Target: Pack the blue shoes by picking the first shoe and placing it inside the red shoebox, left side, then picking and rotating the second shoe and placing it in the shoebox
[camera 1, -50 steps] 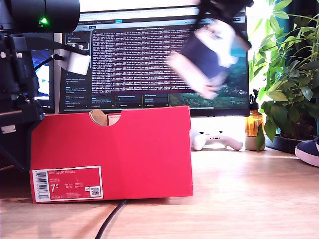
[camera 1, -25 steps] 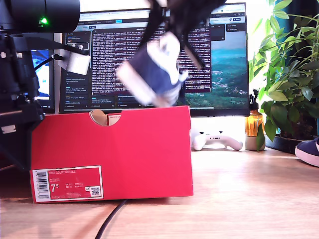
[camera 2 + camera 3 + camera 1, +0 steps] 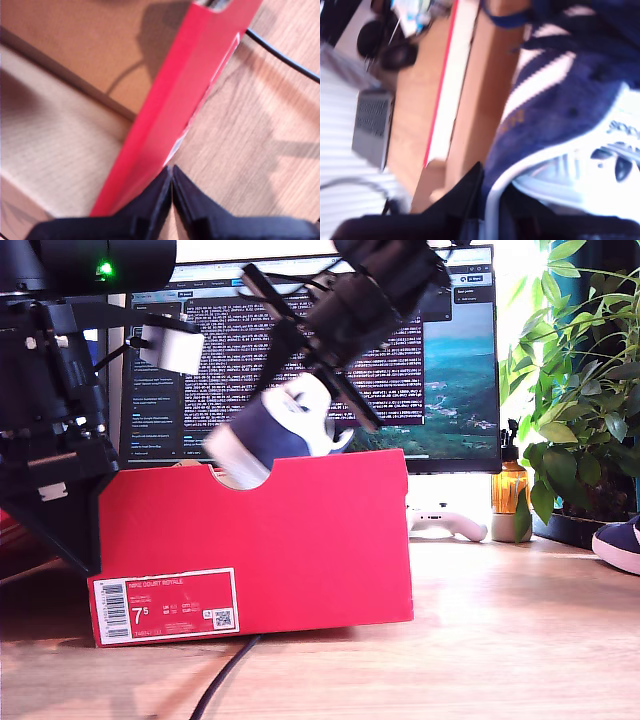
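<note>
The blue shoe (image 3: 275,430) hung tilted, toe down, half over the rim of the red shoebox (image 3: 300,540), near the half-round notch, with our second gripper (image 3: 487,210) clamped on its heel collar, white tongue showing beside the jaws. The toe looked close to the front wall, so we judged it could catch the rim and tip or shove the box if lowered at that angle. Our first gripper (image 3: 171,192) sat with its jaws pressed together on the box's wall edge, and we reckoned a slip there would let the box slide. The other shoe (image 3: 620,540) lay well apart at the exterior view's right edge, beside the plant (image 3: 580,390).
</note>
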You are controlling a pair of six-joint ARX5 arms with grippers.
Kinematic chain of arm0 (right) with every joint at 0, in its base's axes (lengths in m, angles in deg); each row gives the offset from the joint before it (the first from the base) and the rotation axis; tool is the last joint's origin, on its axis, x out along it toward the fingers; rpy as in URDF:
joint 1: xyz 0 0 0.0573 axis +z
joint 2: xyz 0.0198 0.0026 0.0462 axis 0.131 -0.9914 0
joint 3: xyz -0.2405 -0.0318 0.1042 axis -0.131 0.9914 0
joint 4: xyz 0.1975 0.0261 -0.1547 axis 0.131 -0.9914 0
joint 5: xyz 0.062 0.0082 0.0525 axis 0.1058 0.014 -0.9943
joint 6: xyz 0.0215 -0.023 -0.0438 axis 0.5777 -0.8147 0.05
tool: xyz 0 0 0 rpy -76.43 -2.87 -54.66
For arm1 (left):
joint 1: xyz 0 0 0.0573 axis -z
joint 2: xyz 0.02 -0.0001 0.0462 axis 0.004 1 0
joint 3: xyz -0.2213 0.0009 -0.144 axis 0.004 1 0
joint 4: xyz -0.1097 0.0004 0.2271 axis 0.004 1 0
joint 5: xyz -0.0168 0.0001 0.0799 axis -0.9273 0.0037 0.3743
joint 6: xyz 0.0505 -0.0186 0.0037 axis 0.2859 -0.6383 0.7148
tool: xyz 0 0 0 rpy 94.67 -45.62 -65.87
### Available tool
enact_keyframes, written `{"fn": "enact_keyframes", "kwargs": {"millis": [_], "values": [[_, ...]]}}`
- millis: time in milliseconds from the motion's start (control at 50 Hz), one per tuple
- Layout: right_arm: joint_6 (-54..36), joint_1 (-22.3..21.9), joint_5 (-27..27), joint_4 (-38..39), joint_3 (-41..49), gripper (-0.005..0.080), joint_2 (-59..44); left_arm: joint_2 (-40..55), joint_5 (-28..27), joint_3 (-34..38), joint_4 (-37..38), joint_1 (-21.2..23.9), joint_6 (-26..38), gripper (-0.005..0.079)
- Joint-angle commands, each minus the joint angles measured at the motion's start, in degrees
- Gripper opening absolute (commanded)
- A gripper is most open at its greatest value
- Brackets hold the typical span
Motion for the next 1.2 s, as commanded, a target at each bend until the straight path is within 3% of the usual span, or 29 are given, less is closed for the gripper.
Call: {"fn": "enact_keyframes", "kwargs": {"millis": [0,820,1000,1180], "values": [[-0.5,1.4,-0.6,1.4,-1.0,-0.0013,-0.6,0.7,-0.1,0.0,-0.1,0.2,0.4,-0.0019],[-3.4,3.5,1.6,5.0,-1.0,-0.0007,-9.2,0.7,-0.6,0.0,0.3,0.2,0.9,-0.0019],[-3.0,3.6,0.9,6.1,-1.3,0.0262,-9.2,0.7,-0.7,0.0,0.3,0.2,0.8,-0.0019],[-3.2,3.6,-0.5,3.3,-2.9,0.0289,-9.2,0.7,-0.7,0.0,0.3,0.2,0.8,-0.0019]]}}
